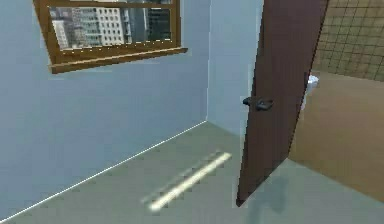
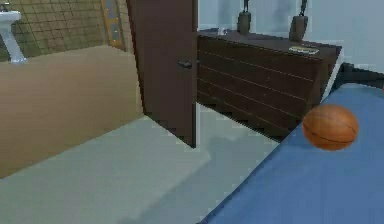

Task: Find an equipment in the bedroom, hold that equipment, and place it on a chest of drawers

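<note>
An orange basketball (image 2: 331, 127) lies on a blue bed (image 2: 290, 185) at the arm side view's right. Behind it a dark wooden chest of drawers (image 2: 262, 80) stands against the wall, with two dark statuettes (image 2: 244, 20) and a flat object (image 2: 304, 50) on its top.
A dark brown door (image 1: 278, 95) stands ajar in the forward view's right, and again in the arm side view (image 2: 165, 65). Beyond it are a tan floor and a white pedestal sink (image 2: 11, 32) by a tiled wall. A wood-framed window (image 1: 112, 32) is set in the blue wall.
</note>
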